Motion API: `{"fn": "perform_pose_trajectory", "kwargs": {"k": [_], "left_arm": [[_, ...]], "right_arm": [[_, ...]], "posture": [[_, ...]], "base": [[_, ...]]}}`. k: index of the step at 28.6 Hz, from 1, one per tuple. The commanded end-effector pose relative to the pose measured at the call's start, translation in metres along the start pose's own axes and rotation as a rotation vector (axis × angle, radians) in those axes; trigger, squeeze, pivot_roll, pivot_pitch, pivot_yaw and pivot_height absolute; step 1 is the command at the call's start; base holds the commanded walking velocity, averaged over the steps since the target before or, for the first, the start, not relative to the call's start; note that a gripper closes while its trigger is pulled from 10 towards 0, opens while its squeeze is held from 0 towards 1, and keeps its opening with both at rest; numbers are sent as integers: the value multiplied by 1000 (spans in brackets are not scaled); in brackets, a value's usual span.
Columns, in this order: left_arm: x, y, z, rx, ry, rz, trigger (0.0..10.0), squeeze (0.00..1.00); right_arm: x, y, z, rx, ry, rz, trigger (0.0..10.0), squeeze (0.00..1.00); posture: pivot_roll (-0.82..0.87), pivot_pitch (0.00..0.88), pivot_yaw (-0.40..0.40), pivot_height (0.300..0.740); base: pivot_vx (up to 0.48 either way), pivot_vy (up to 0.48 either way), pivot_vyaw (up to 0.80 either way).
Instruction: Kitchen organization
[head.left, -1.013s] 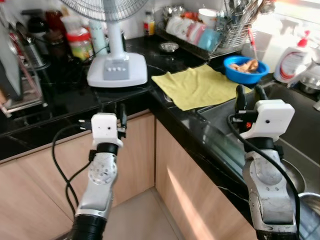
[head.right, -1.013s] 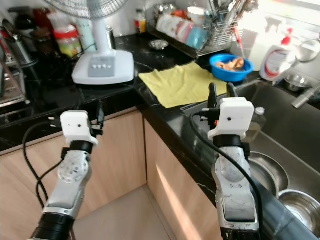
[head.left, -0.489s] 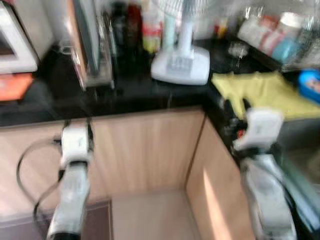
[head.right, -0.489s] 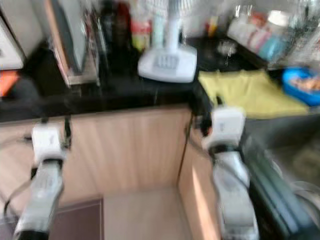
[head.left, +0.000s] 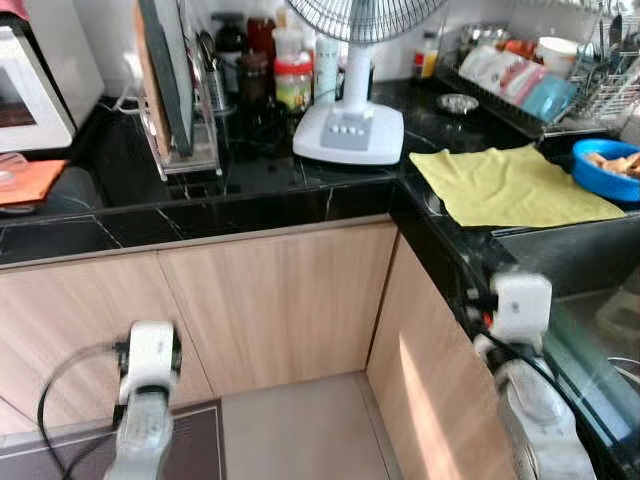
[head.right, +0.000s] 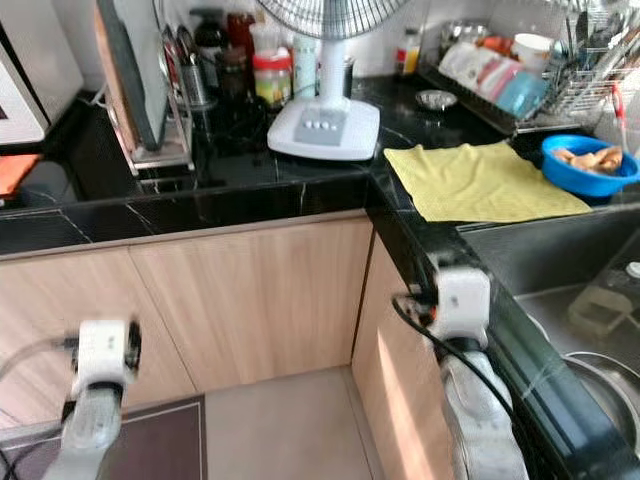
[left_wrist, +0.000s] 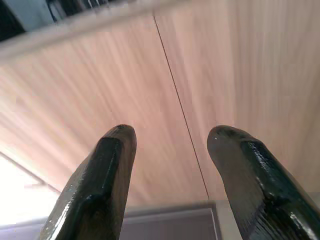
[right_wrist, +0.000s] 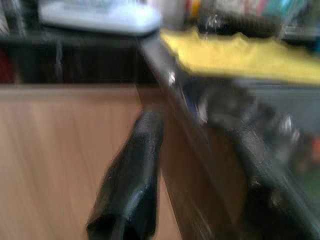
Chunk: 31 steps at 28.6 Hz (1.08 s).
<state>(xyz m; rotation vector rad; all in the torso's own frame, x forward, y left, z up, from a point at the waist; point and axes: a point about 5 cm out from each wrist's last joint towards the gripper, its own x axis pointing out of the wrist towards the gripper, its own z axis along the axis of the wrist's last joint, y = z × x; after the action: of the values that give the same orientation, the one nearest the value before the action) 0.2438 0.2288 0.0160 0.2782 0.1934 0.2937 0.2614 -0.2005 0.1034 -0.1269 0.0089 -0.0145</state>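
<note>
- The yellow cloth (head.left: 510, 186) lies spread flat at the counter's (head.left: 250, 190) inner corner, its near edge along the counter's front edge beside the sink (head.right: 560, 290).
- Just past the cloth's far right corner sits a blue bowl (head.left: 608, 168) of food scraps, and behind it, at the counter's back edge, a dish rack (head.right: 520, 75) full of cups.
- A white table fan (head.left: 350, 125) stands left of the cloth; further left are jars and bottles (head.right: 262, 65) and a cutting-board stand (head.left: 170, 90).
- The left gripper (left_wrist: 170, 150) hangs low in front of the wooden cabinet doors (head.left: 270, 300), fingers spread apart and grasping nothing.
- The right gripper (right_wrist: 195, 175) is low by the counter's corner edge, fingers apart and empty, though that view is blurred.
- Judging by this, no item is yet engaged. A good next step would be to raise an arm above counter height before reaching, clearing the counter's front edge and the fan.
</note>
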Motion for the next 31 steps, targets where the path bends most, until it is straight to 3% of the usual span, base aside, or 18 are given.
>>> {"fn": "perform_pose_trajectory", "kwargs": {"k": [1, 5, 22, 31], "left_arm": [[3, -2, 6, -2, -32, -6, 10000, 0], [4, -4, 5, -5, -45, -12, 10000, 0], [9, -4, 11, 24, -89, -15, 10000, 0], [12, -12, 6, -12, -34, -72, 10000, 0]], "right_arm": [[4, 3, 12, 15, -68, 31, 10000, 0], [6, 7, 14, -3, -87, 74, 10000, 0], [6, 7, 16, 8, -130, 108, 10000, 0], [4, 3, -21, 61, 35, 104, 10000, 0]], "posture": [[-112, 0, -1, 740], [-109, 0, 0, 740], [-110, 0, 6, 740], [-107, 0, 4, 740]], "base": [[0, 0, 0], [0, 0, 138], [0, 0, 800], [0, 0, 89]]}}
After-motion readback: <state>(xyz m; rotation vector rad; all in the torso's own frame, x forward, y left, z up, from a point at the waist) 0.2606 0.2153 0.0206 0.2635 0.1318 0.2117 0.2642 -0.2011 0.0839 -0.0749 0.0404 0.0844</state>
